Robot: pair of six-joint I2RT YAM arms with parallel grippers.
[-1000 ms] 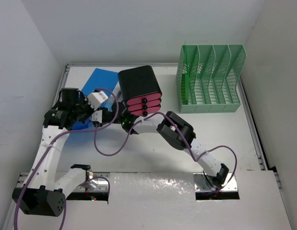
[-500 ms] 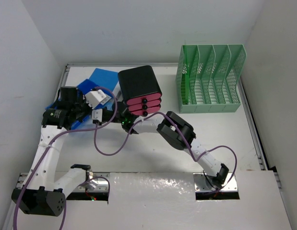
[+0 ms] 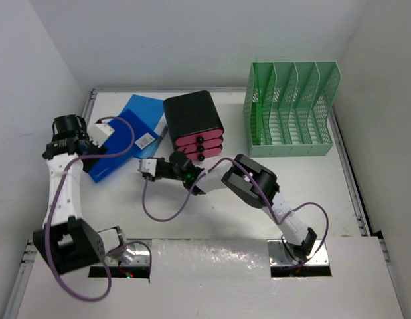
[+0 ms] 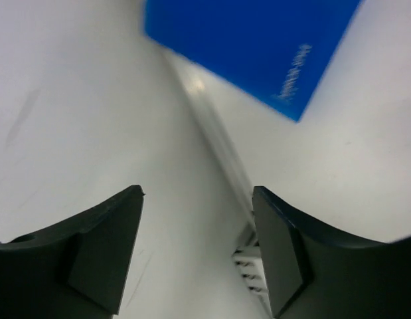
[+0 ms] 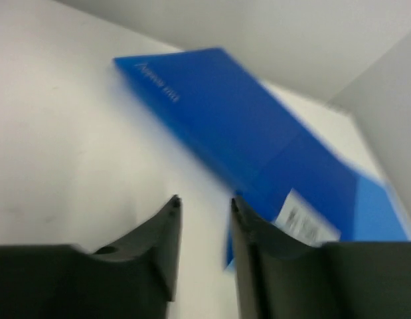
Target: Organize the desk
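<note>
The white desk [image 3: 212,212] bears two blue folders [image 3: 122,143] lying overlapped at its back left. In the top view my left gripper [image 3: 102,129] hovers by the folders' left edge, near the desk's left rail. The left wrist view shows that gripper [image 4: 197,193] open and empty, with a blue folder [image 4: 251,46] further off. My right gripper [image 3: 147,166] reaches across to the folders' near right corner. Its jaws [image 5: 205,199] stand a little apart with nothing between them, just short of the blue folder [image 5: 258,139].
A black box of pink drawers [image 3: 194,126] stands right of the folders, just behind my right forearm. A mint-green mesh file rack [image 3: 291,109] stands at the back right. White walls close in the left, back and right. Purple cables loop off both arms.
My left gripper let go of the blue folder, opened and swung left towards the wall. The folder now lies flat. My right gripper moved left from under the drawer box and closed slightly.
</note>
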